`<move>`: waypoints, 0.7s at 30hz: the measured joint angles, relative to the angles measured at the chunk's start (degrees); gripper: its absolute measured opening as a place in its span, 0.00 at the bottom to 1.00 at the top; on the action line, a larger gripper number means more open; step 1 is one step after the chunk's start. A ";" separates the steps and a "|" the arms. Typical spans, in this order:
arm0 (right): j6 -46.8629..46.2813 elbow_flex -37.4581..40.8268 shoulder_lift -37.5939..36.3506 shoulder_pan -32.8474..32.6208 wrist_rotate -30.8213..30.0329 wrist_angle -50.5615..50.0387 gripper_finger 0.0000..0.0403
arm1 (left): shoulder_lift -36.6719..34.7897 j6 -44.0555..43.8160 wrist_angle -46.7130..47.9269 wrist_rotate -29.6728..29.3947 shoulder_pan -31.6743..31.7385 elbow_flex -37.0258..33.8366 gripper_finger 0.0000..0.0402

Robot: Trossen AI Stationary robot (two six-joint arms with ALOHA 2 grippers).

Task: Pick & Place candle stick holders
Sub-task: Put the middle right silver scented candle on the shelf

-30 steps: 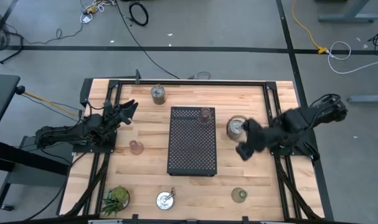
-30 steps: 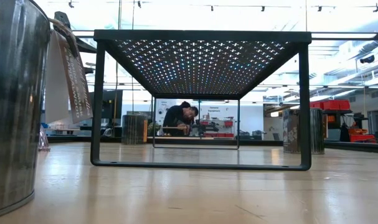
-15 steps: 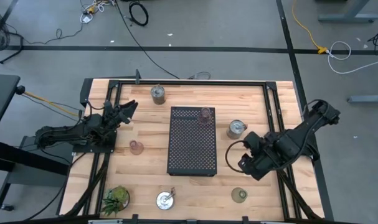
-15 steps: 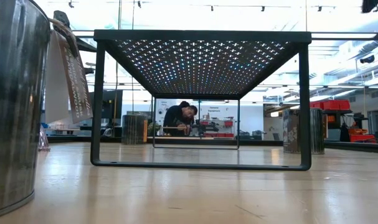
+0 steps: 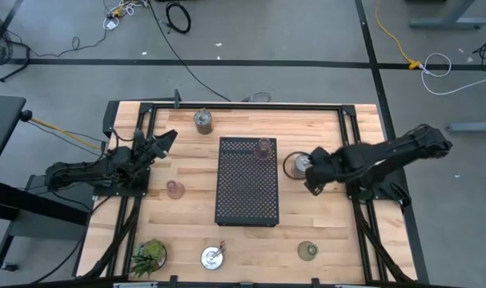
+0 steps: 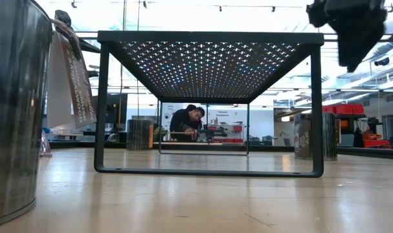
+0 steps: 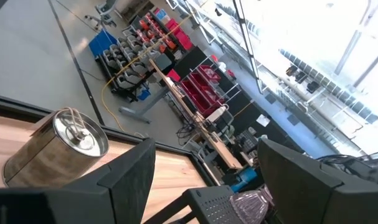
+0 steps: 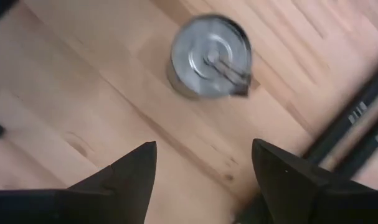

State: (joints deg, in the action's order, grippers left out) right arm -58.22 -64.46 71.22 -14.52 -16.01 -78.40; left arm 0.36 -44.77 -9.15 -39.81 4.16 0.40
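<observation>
A silvery candle stick holder (image 5: 295, 164) stands just right of the black perforated tray (image 5: 247, 188). My right gripper (image 5: 310, 178) hangs above and beside it, open, pointing down; in the right wrist view the holder (image 8: 210, 56) lies beyond the open gripper (image 8: 204, 171). A pink holder (image 5: 264, 146) stands on the tray's far right corner. Other holders stand on the table: silvery (image 5: 202, 121), pink (image 5: 174, 189), silvery (image 5: 212, 257) and olive-green (image 5: 307, 250). My left gripper (image 5: 164, 140) waits open at the left edge.
A spiky green plant (image 5: 149, 256) stands at the near left corner. In the low view the tray (image 6: 209, 40) stands on thin legs, with my right gripper (image 6: 348, 26) at its upper right. Black rails run along the table's sides. A person (image 6: 188, 121) sits far behind.
My right gripper swung out toward the table's near edge, then back toward the far edge to the silvery holder right of the tray. It has sunk, coming into the low view from above, and has turned. Its fingers stay open.
</observation>
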 joint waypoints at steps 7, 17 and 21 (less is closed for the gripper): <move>7.83 3.47 -2.47 10.22 4.63 8.63 0.65 | 0.00 0.11 0.00 0.00 -0.02 0.00 0.71; 12.58 3.47 -2.25 13.26 2.34 13.70 0.65 | 0.00 0.01 0.00 0.01 -0.01 0.00 0.71; 12.46 3.47 -2.25 13.28 0.72 17.56 0.65 | 0.00 0.13 0.00 0.02 -0.02 0.00 0.71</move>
State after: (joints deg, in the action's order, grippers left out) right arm -45.76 -60.99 68.97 -1.24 -15.30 -60.85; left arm 0.36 -44.64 -9.15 -39.79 4.14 0.40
